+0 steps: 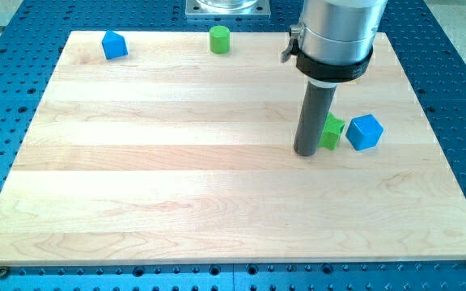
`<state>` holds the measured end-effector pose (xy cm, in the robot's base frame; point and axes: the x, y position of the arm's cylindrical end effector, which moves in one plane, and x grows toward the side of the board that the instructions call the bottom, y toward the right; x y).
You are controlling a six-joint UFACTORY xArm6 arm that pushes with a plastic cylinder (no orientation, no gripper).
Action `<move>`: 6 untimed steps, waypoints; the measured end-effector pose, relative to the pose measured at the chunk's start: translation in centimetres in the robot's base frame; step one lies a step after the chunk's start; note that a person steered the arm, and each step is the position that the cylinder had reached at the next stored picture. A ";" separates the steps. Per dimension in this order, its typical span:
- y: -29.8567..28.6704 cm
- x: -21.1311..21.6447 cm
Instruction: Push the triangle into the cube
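Blue perforated metal frames the wooden board (217,162). From where I stand the arm's tip (305,152), a plain rod with no jaws to open or shut, touches the green star-shaped block (332,131) at its right; just beyond sits the blue cube (365,132). Best to push straight rightward, centred, so the green block doesn't slip aside.
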<state>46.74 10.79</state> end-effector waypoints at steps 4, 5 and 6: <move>-29.2 -13.5; -36.6 -17.4; -41.3 -18.7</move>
<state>28.03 -30.48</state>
